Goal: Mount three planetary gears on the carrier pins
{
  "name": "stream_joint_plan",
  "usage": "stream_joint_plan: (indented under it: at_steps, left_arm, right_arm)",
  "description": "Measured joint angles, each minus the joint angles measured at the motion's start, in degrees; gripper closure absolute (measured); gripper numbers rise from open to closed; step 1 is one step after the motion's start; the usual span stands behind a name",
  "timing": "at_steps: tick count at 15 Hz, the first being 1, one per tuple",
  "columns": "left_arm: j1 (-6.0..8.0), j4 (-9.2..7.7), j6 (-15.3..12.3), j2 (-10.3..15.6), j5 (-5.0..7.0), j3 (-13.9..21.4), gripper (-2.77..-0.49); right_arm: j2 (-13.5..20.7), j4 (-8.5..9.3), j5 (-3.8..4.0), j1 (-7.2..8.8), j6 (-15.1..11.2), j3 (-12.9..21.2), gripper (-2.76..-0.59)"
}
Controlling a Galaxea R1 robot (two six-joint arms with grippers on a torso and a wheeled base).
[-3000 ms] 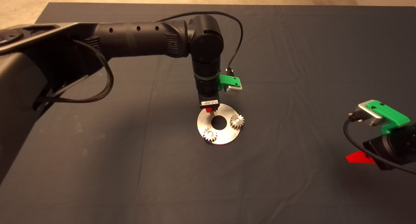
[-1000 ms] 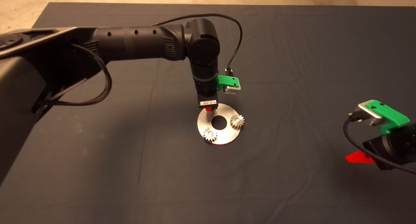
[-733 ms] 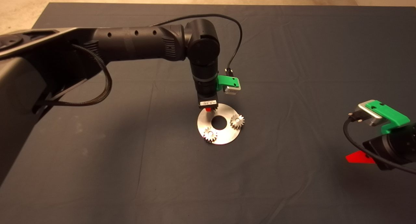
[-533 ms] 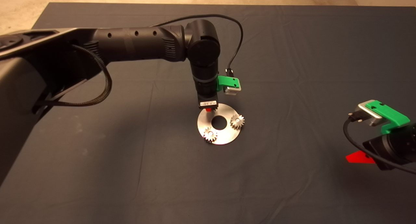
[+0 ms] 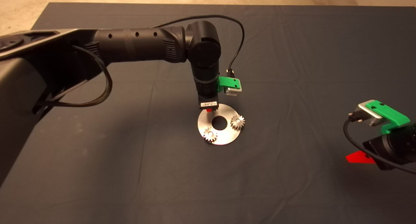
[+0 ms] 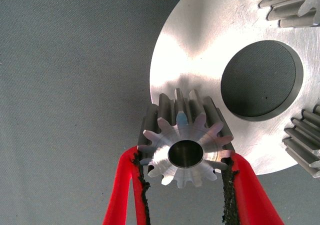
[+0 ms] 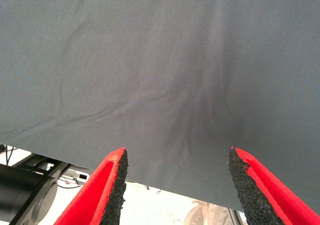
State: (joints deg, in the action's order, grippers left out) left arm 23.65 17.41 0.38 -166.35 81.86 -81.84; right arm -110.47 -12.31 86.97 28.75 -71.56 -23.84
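Observation:
The silver carrier disc [image 5: 224, 138] lies mid-mat. Two planetary gears sit on its pins, one at the right [image 5: 237, 121] and one at the front left [image 5: 210, 135]. My left gripper [image 5: 209, 110] points straight down over the disc's far-left rim. In the left wrist view the gripper [image 6: 184, 157] is shut on the third gear [image 6: 185, 152], which sits over the disc's [image 6: 200, 50] rim. The pin under it is hidden, so I cannot tell if the gear is seated. The other two gears [image 6: 287, 5] [image 6: 305, 140] show at the picture's edges.
My right gripper [image 5: 357, 158] is parked at the mat's lower right, open, and its wrist view [image 7: 175, 180] shows bare dark mat [image 7: 160, 60] and the floor past its edge. The left wrist's cable [image 5: 239, 42] loops above the disc.
The left arm has shifted very slightly to the right, still holding the gear over the disc's rim. The disc, the two seated gears and the right arm have not moved.

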Motion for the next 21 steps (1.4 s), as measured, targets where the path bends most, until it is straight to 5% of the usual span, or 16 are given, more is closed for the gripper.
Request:
stream_joint_plan:
  at_steps: [21]
  left_arm:
    - [-0.61,-0.42,-1.1,0.9,-0.96,0.0,-1.20]
  right_arm:
    - [3.2,0.00,0.10,0.02,1.6,0.0,-1.47]
